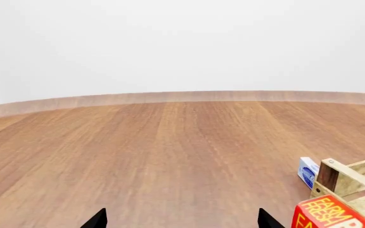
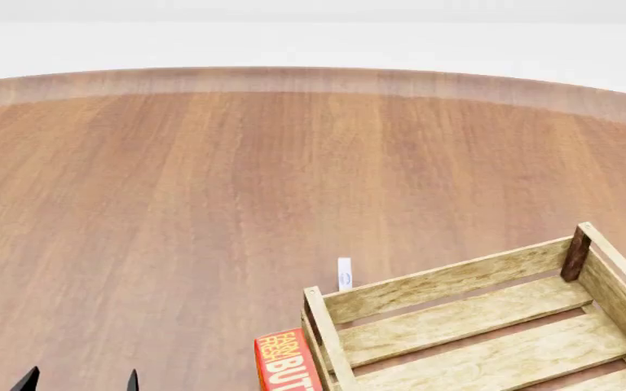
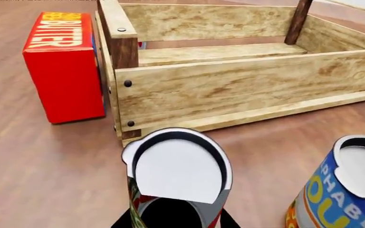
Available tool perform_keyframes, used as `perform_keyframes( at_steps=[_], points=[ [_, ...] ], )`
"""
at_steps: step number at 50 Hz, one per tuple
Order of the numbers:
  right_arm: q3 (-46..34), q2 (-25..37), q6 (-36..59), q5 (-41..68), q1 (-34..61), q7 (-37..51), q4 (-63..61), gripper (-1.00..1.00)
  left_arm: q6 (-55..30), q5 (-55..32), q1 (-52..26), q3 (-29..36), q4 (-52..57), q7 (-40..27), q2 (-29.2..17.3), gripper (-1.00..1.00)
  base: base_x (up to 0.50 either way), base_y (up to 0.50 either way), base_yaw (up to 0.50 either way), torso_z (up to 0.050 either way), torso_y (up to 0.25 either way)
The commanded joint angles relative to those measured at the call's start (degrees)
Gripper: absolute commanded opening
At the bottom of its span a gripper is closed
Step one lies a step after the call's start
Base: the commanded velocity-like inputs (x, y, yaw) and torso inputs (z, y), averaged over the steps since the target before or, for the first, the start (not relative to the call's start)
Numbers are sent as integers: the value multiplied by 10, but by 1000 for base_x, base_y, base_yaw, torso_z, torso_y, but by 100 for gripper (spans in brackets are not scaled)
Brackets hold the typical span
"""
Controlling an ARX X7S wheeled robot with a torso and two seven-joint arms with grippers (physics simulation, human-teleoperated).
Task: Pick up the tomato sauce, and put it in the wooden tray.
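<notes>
I saw the small silver-topped, red-labelled tomato sauce tin (image 3: 177,176) upright on the wooden tabletop (image 3: 55,161), between my right end effector (image 3: 176,219) fingers; whether they pinched it I couldn't tell; the pale slatted wooden tray (image 3: 233,90) stood just beyond it; my left end effector (image 1: 181,219) was spread.

Very little of the robot's body is showing. The left gripper (image 1: 181,219) is appearing in the left wrist view as two plain matte black fingertips (image 1: 97,219), wedge-shaped and tapering to points, and the head view is showing the same pair as small black spikes. The right gripper (image 3: 176,216) is showing only dark, black finger surfaces, with no markings, screws or cables visible.
</notes>
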Motion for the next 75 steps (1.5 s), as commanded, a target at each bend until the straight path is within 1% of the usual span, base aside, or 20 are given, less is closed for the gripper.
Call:
perform_keyframes(
  at_steps=[1, 8, 10, 11, 14, 22, 24, 37, 43, 50, 56, 65, 67, 72, 75],
  points=[
    [-2, 0, -1, -7, 5, 2, 9, -100, 0, -2, -1, 3, 0, -3, -2, 100, 0, 0, 0, 0, 0],
    [-6, 5, -1, -11, -5, 5, -14, -100, -1, -3, 0, 4, 2, -5, -3, 100, 0, 0, 0, 0, 0],
    [-6, 9, -11, -14, -13, 8, -28, -100, 2, -4, -1, 5, 0, -4, -3, 100, 0, 0, 0, 0, 0],
    [-6, 12, -39, -32, -24, 20, -39, -100, 3, -4, -1, 4, -2, -4, -3, 100, 0, 0, 0, 0, 0],
    [-8, 20, -76, -50, -43, 28, -63, -100, 4, -5, -1, 5, -2, -5, -4, 100, 0, 0, 0, 0, 0],
    [-6, 31, -116, -55, -59, 34, -93, -100, 7, -6, -3, 7, -7, -5, -5, 100, 0, 0, 0, 0, 0],
    [-7, 34, -144, -60, -65, 34, -96, -100, 8, -7, -4, 8, -8, -5, -5, 100, 0, 0, 0, 0, 0],
    [-3, 41, -165, -64, -77, 47, -132, -100, 5, -8, -4, 11, -4, -9, -8, 100, 0, 0, 0, 0, 0],
    [2, 43, -204, -85, -96, 62, -145, -100, 3, -9, -3, 12, 0, -11, -10, 100, 0, 0, 0, 0, 0],
    [5, 45, -208, -88, -99, 69, -155, -100, 3, -10, -3, 14, 0, -13, -11, 100, 0, 0, 0, 0, 0],
    [12, 53, -210, -104, -117, 77, -204, -100, 2, -11, -4, 15, 1, -14, -11, 100, 0, 0, 0, 0, 0],
    [20, 50, -185, -125, -105, 87, -233, -100, 7, -13, -5, 17, -6, -14, -12, 100, 0, 0, 0, 0, 0],
    [19, 52, -175, -117, -99, 83, -238, -100, 5, -13, -5, 18, -2, -16, -13, 100, 0, 0, 0, 0, 0],
    [10, 60, -100, -42, -48, 47, -240, -100, 8, -15, -5, 18, -5, -15, -14, 100, 0, 0, 0, 0, 2],
    [15, 53, -87, -38, -23, 50, -225, -100, 4, -15, -6, 19, -2, -17, -14, 100, 0, 0, 0, 0, 0]
  ],
)
